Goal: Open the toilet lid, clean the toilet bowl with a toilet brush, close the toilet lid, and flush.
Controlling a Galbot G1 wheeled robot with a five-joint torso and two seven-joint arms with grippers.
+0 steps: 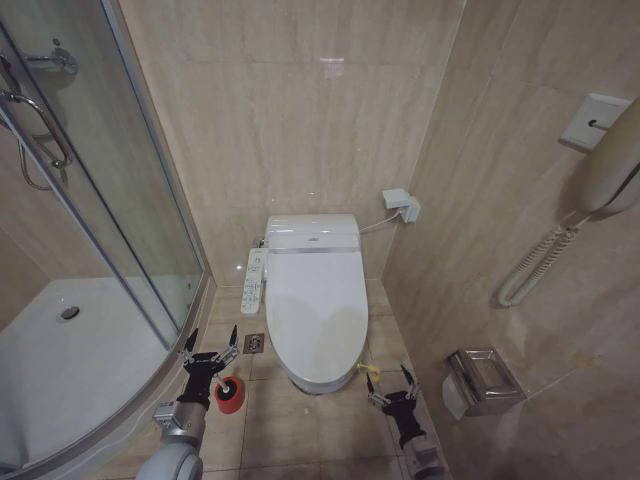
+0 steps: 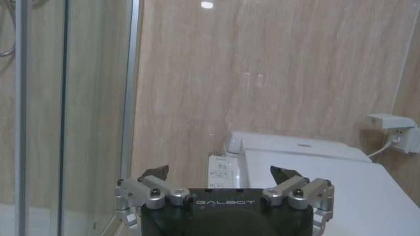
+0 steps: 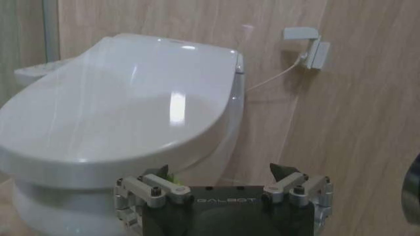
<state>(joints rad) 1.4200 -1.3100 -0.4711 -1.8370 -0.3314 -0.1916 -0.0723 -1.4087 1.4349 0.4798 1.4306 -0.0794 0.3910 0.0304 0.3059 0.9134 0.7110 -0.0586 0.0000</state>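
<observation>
**A:** Where is the lid right now?

**B:** The large glossy white oval plastic toilet lid (image 1: 316, 300) lies flat and closed on the toilet, at about twelve o'clock from me, running back toward the beige marble-look wall (image 1: 300, 110). A small green-and-yellow strap (image 1: 368, 370) sticks out at its front rim, on the four o'clock side of the lid. The bowl below shows as a white ceramic base (image 3: 59, 211) under the lid's edge in my right wrist view.

**A:** And your hands?

**B:** My left gripper (image 1: 209, 346) hangs low over the tiled floor (image 1: 300, 430) at roughly ten o'clock from me, between the curved glass shower screen (image 1: 110, 200) and the toilet, fingers (image 2: 155, 173) spread wide with nothing between them. My right gripper (image 1: 390, 380) is at about two o'clock, just beside the lid's front edge and near that strap, fingers (image 3: 284, 171) also spread and holding nothing.

**A:** The brush?

**B:** The red round cup-like base of the toilet brush (image 1: 231, 393) stands on the floor just at five o'clock of my left gripper, close to my wrist and apart from the toilet. I can make out its handle.

**A:** Anything else nearby?

**B:** A white control panel (image 1: 254, 281) runs along the lid at its nine o'clock side, and a square metal floor drain (image 1: 254, 343) sits just in front of it.
</observation>
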